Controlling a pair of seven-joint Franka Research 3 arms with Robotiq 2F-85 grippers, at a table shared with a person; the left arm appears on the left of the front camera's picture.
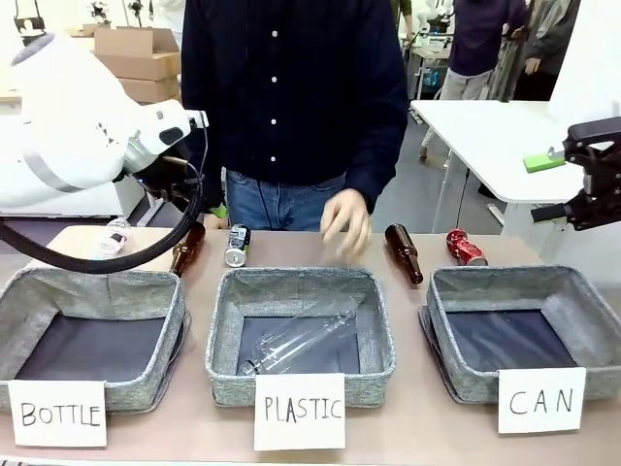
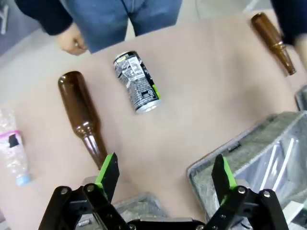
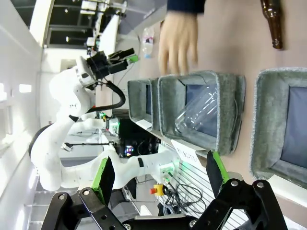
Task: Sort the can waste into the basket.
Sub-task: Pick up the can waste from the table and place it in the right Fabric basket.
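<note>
black-and-silver can (image 1: 238,245): small and dented, black print with silver ends. It lies on its side on the worktop (image 1: 412,291), at 11 o'clock from the worktop's middle, one silver end turned toward the near edge.
red can (image 1: 466,248): shiny red with silver ends, crumpled. It lies on its side, slanted, at 2 o'clock from the middle, just beyond the basket's far rim.
CAN basket (image 1: 514,286): grey fabric, rectangular, upright, with its dark floor showing. It sits at 4 o'clock, and a white paper sign (image 1: 541,399) reading "CAN" is on its near wall.

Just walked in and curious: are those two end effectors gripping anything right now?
Left black, green-padded end effector: open, holding nothing.
Right black, green-padded end effector: open, holding nothing.
</note>
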